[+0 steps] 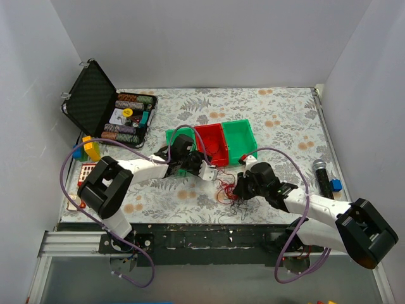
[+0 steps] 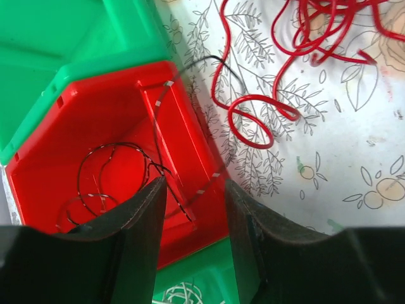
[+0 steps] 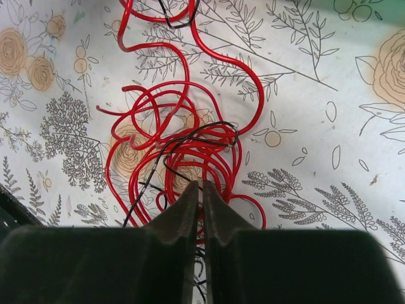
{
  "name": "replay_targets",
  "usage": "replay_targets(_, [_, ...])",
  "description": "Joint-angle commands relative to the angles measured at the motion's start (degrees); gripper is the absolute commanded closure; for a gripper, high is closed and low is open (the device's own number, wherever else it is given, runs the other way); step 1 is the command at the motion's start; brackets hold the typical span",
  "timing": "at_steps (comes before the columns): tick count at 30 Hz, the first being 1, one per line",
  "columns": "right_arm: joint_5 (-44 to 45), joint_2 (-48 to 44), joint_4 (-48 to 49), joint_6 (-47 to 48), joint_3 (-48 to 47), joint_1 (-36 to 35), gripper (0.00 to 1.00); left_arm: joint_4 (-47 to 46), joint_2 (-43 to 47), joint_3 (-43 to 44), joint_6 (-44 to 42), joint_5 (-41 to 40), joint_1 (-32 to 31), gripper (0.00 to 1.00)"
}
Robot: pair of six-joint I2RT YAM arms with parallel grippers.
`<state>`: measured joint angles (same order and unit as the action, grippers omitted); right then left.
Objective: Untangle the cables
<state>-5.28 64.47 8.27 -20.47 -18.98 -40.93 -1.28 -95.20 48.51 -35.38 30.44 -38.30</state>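
Note:
The cables (image 1: 228, 191) are a loose tangle of thin red wires with some black strands, lying on the flowered cloth near the front edge. In the right wrist view the red loops (image 3: 183, 136) spread just ahead of my right gripper (image 3: 200, 185), which is shut on a thin dark strand at the tangle's near side; it shows in the top view (image 1: 242, 187) too. My left gripper (image 2: 194, 183) is open over the red bin (image 2: 95, 120), where a thin black-and-pale wire (image 2: 114, 166) lies coiled, one end trailing out towards the red loops (image 2: 253, 117).
Green bins (image 1: 243, 136) flank the red bin (image 1: 204, 134); one holds a pale coil (image 2: 180, 294). An open black case of poker chips (image 1: 95, 101) stands back left, coloured blocks (image 1: 88, 149) at the left edge, and a black microphone-like object (image 1: 321, 174) at the right.

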Motion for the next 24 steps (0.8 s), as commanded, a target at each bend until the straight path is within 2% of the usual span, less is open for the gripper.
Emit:
replay_targets(1, [0.45,0.48,-4.13,1.92,-3.34,-1.26,0.92,-0.13,1.76,2.46,0.83,-1.52,0.60,0.59])
replay_targets(3, [0.36,1.27,-6.42,2.36,-3.95,-1.79,0.99,0.31,2.91,2.73,1.36,-1.43,0.51,0.60])
replay_targets(9, [0.35,-1.71,-7.39,2.28,-3.16,-2.05,0.98,0.75,4.93,2.73,1.80,-1.34,0.60,0.60])
replay_targets(11, [1.06,-2.32,-7.83,1.84,-4.13,-2.05,0.92,0.75,5.37,3.86,3.37,-0.82,0.42,0.60])
replay_targets(15, [3.43,-5.04,-8.01,0.61,-5.62,-2.05,0.66,2.58,7.21,7.99,9.78,0.58,0.42,0.60])
replay_targets(16, [4.04,-6.18,-7.92,0.43,-5.80,-2.05,0.64,3.90,8.00,8.44,10.93,1.89,0.42,0.60])
replay_targets(20, [7.28,-11.45,-7.57,-0.45,-6.24,-1.44,0.63,10.23,14.06,6.96,9.19,9.36,-0.36,0.53])
replay_targets(24, [10.28,-13.66,-10.10,-1.76,-7.03,-0.82,0.69,14.63,18.72,3.53,5.50,15.25,-4.31,0.48])
